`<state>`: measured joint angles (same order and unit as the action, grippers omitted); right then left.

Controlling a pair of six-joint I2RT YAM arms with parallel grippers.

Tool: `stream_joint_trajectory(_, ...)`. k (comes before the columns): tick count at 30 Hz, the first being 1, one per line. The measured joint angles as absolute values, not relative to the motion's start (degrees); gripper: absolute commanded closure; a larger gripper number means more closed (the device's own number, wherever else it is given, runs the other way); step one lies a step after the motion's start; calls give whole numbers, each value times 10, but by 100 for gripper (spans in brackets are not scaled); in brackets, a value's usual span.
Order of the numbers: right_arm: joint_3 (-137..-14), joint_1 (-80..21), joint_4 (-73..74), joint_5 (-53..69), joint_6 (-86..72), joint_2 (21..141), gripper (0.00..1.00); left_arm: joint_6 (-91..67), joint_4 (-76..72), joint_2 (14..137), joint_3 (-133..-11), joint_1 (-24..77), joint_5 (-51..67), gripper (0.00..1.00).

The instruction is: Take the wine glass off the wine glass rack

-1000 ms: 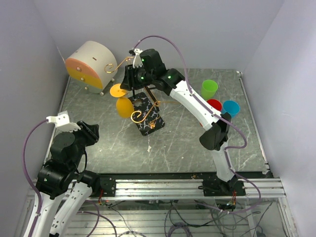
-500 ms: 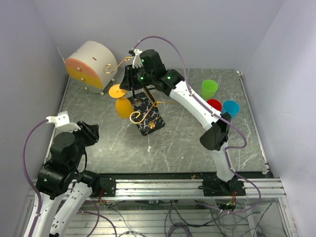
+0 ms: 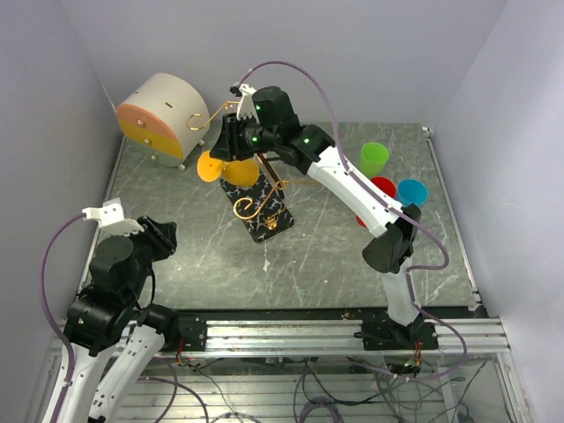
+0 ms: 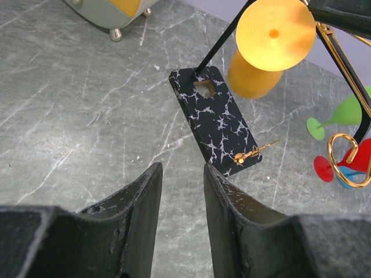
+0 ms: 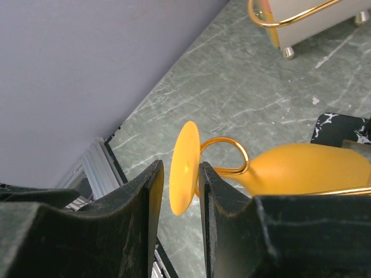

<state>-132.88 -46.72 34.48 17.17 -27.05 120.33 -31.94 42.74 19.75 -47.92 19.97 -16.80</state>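
Foot of the wine glass (image 5: 301, 168) is flanked mid-frame by the right end effector (image 5: 180, 171), clamping indiscernible, while the left end effector (image 4: 182, 171) is seen parted and empty.

The black-and-white jointed left arm (image 3: 115, 291) is folded low at the near edge, and its black two-finger left gripper (image 4: 182, 168) is held with the fingers parted and nothing between them. The white-and-black right arm (image 3: 344, 176) is stretched far forward and leftward (elbow raised). Its right gripper (image 5: 177, 165) is narrowed to a slim gap, and a firm grip cannot be judged.
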Motion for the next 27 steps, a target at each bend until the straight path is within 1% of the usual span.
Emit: stream_joint_trajectory(27, -1327, -474, 350, 185, -270, 1202, 69, -319, 427, 198, -479, 200, -168, 55)
